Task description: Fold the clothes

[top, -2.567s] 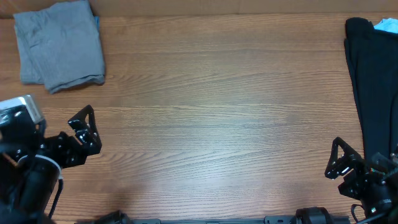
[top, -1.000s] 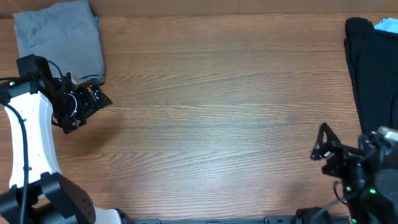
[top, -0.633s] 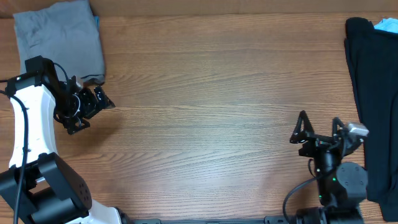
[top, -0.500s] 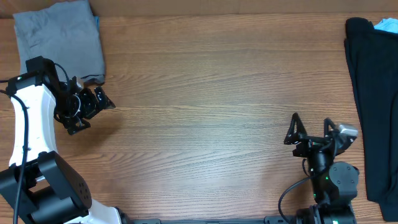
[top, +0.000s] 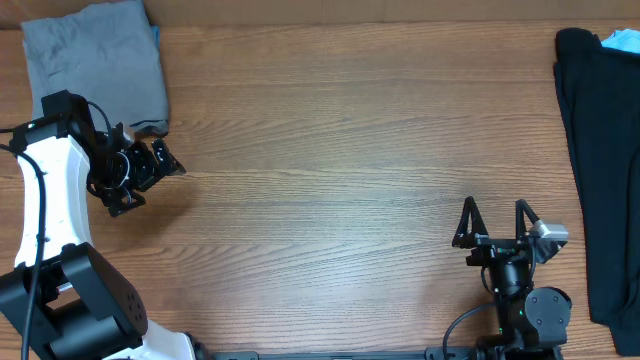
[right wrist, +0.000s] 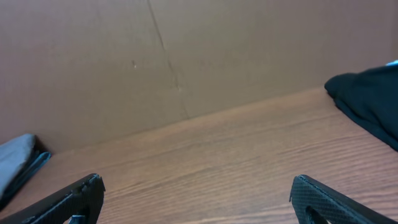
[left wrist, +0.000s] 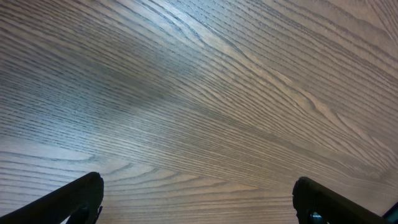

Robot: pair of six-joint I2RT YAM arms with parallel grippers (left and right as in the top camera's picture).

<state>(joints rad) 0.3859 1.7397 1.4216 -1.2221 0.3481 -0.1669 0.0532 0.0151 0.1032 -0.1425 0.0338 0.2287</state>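
The grey clothes [top: 95, 70] lie folded in a neat stack at the table's far left corner; an edge of them shows at the left of the right wrist view [right wrist: 15, 163]. My left gripper [top: 155, 165] is open and empty, just below the stack's near right corner, over bare wood [left wrist: 199, 205]. My right gripper [top: 492, 222] is open and empty near the table's front edge on the right, pointing across the table [right wrist: 196, 205].
A black garment [top: 598, 150] lies along the right edge, with a bit of light-blue fabric [top: 622, 40] at its far end. The black garment also shows in the right wrist view [right wrist: 367, 102]. A brown cardboard wall [right wrist: 186, 56] stands behind the table.
My left arm has come down toward the table, just below the grey stack. My right gripper has swung left from the front right corner and now points across the table.
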